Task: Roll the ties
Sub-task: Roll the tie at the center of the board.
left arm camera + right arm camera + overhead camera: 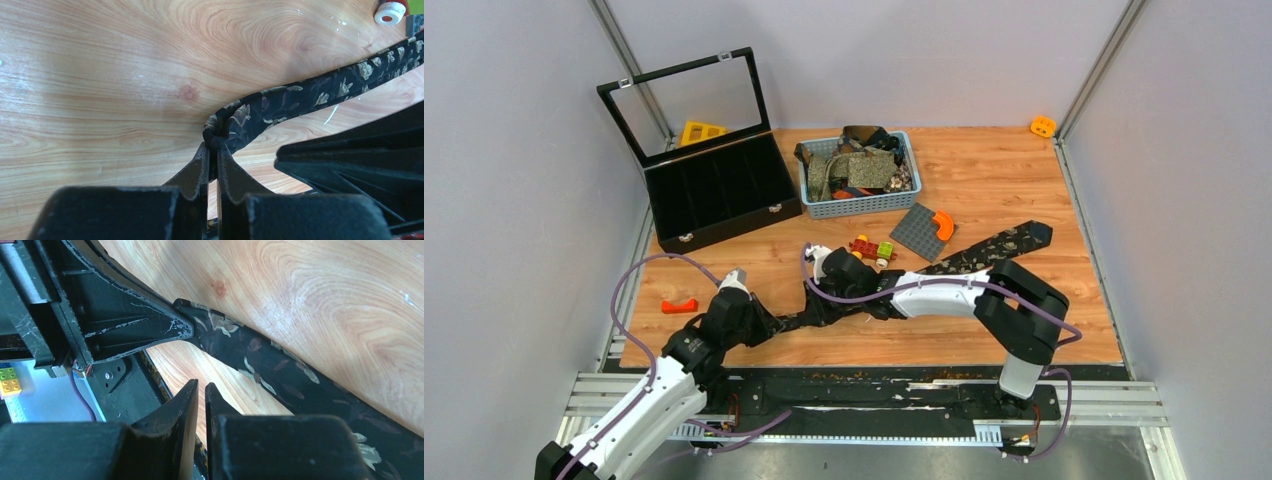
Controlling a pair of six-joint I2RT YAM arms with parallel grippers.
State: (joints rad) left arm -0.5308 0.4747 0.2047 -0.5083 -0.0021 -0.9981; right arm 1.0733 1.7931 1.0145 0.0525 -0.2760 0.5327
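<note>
left pincer (212, 150) clamps the end of the black tie (300, 97), right pincer (201, 387) nearly closed beside it.

Lettering, labels, numbers: nothing legible is showing in any view; the black tie (1004, 243) in front of the blue-grey basket (859, 207) is bearing a leaf print only.
</note>
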